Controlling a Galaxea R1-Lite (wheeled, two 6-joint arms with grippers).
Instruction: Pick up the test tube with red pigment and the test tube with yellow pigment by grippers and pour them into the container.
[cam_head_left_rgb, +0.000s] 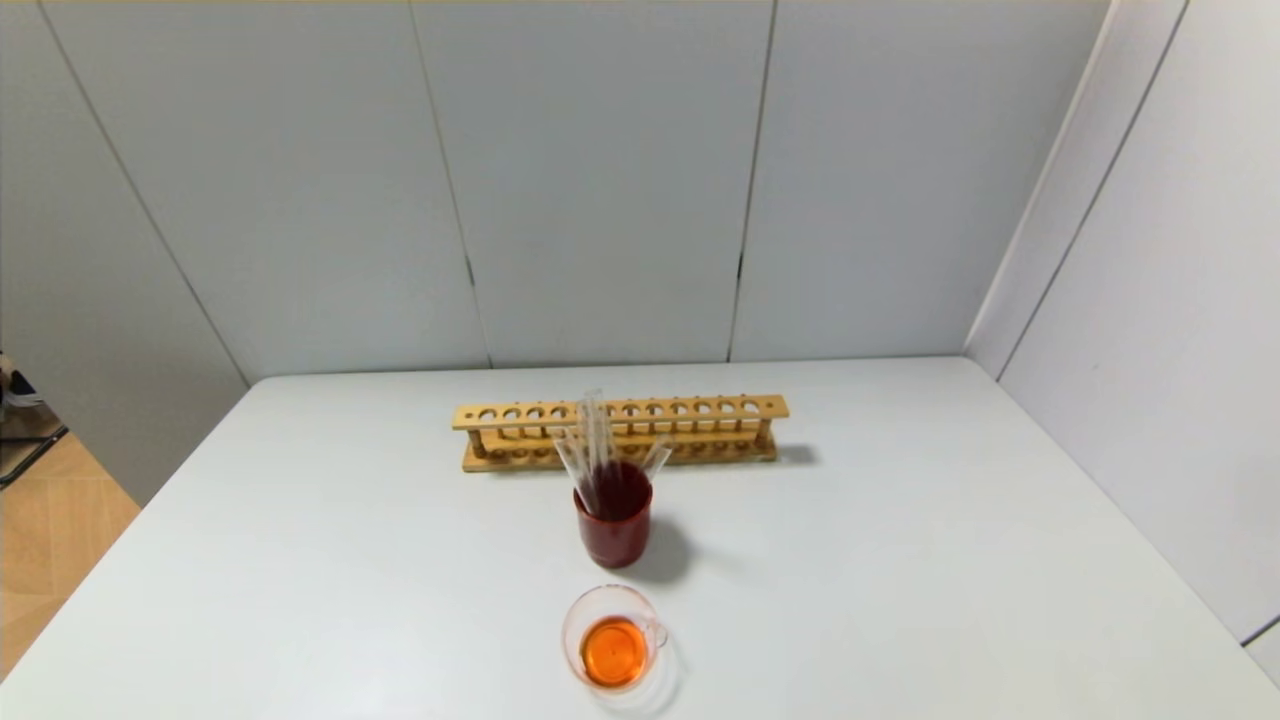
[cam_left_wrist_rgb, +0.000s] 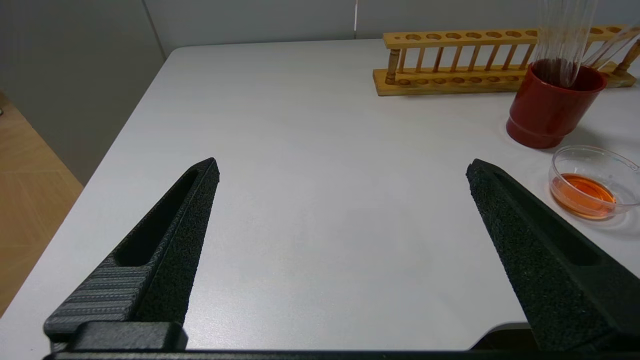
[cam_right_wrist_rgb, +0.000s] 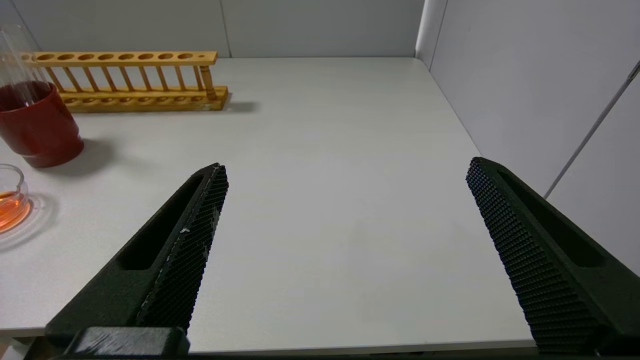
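Both grippers hang spread wide and empty near the table's (cam_head_left_rgb: 900, 560) front edge: left gripper (cam_left_wrist_rgb: 342, 170) to the left of the glassware, right gripper (cam_right_wrist_rgb: 345, 167) to its right. Between them the container (cam_head_left_rgb: 612, 638) holds orange liquid. Behind it, clear tubes (cam_head_left_rgb: 595, 445) lean in a red cup (cam_head_left_rgb: 613, 530); their pigments cannot be told apart. Thin glass is light, slick and fragile; grip mid-length, gently.

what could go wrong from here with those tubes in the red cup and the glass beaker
The clear tubes stand bunched and leaning in the red cup; pulling one out could drag its neighbours or tip the cup.

The container holds orange liquid and sits close in front of the cup, so a knock might spill it.

Left gripper and right gripper are open, empty.
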